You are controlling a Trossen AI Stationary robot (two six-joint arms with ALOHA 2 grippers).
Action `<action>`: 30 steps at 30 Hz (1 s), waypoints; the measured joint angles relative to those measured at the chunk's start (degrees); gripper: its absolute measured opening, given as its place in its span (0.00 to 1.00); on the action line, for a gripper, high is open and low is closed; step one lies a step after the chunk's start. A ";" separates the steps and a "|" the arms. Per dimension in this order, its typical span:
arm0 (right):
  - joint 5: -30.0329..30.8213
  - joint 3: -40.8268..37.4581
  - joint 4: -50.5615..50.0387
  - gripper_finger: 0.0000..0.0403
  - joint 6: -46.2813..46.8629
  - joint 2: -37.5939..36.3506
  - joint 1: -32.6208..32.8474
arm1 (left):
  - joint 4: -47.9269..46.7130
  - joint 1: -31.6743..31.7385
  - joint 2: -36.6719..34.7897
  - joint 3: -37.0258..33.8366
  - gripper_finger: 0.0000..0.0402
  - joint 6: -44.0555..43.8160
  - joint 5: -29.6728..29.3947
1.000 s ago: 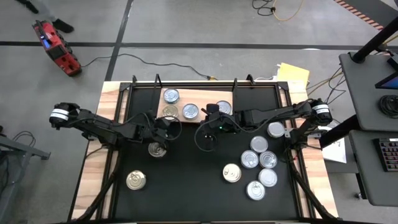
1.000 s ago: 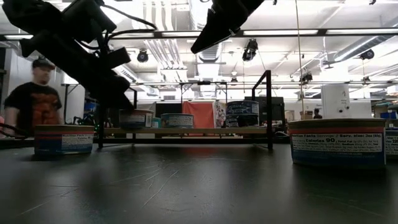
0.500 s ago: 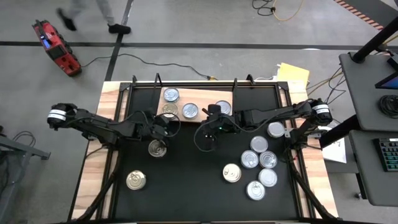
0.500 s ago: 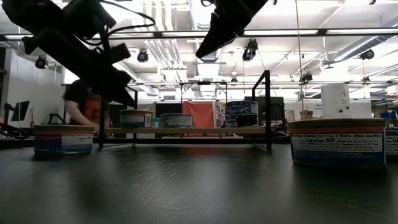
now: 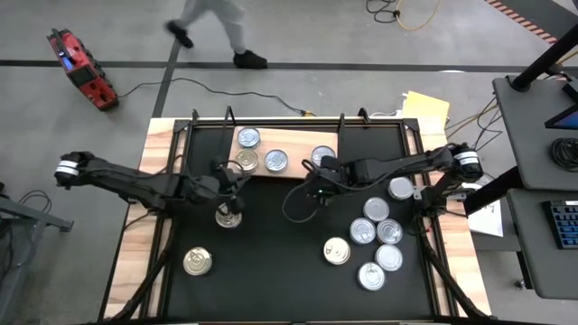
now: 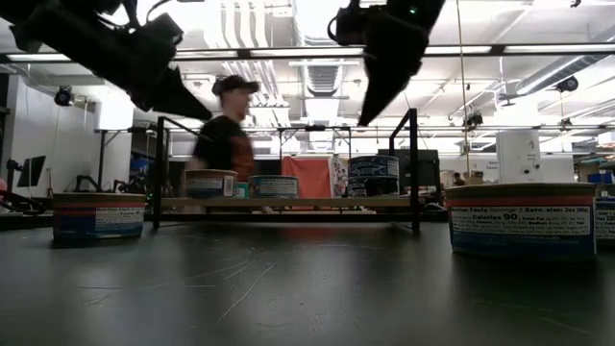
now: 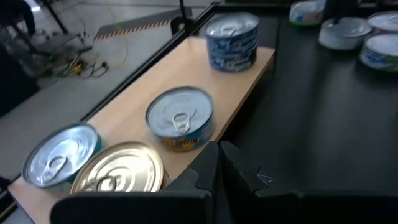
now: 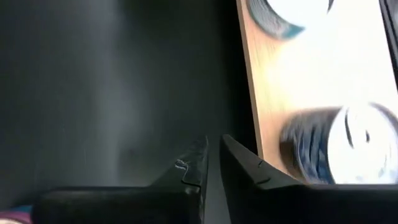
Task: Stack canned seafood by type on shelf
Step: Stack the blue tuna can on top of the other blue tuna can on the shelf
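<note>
The shelf [image 5: 293, 143] is a light wooden board at the table's far middle. Several tins stand on it: a silver one [image 5: 248, 138], a gold-topped one [image 5: 246, 162], a silver one [image 5: 276, 162] and a blue-labelled one [image 5: 322, 155]. My left gripper [image 5: 237, 185] hangs shut and empty just near of the shelf's left part, above the table; its wrist view shows the shelf tins [image 7: 180, 118] ahead. My right gripper [image 5: 312, 187] points steeply down near the shelf's right part [image 8: 298, 81], its fingers [image 8: 249, 165] together with nothing between them.
A loose tin [image 5: 228, 215] sits on the black table right below my left gripper, and a gold-topped one [image 5: 198, 262] lies at the near left. Several more tins [image 5: 376, 244] cluster at the right. A black frame [image 6: 415, 168] stands around the shelf. A person walks past behind the table.
My left gripper has risen and drawn back from the shelf toward the table's left. My right gripper has tipped from a slant to pointing steeply down and is still beside the blue-labelled tin on the shelf. The tins have stayed where they were.
</note>
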 joint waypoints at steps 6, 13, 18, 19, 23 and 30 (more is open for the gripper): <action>3.87 0.00 -9.08 0.03 8.36 -1.50 0.39 | -0.16 -0.78 -3.44 0.00 0.00 2.92 0.04; 10.79 0.00 -17.01 0.03 14.67 -1.98 -1.13 | -0.06 -0.78 -5.09 0.00 0.00 3.96 0.00; 11.34 0.00 -17.02 0.03 14.37 -1.98 -2.01 | -0.05 -0.75 -4.62 0.00 0.00 4.15 0.00; 12.14 0.00 -17.14 0.03 14.36 -1.98 -2.17 | -0.05 -0.75 -4.48 0.00 0.00 4.15 0.00; 13.42 0.00 -18.53 0.03 14.21 -1.98 -3.19 | -0.08 -0.75 -4.06 0.00 0.00 4.13 0.00; 14.90 -0.02 -18.84 0.03 11.81 -1.98 -5.13 | -0.07 -0.75 -3.74 0.00 0.00 4.13 0.00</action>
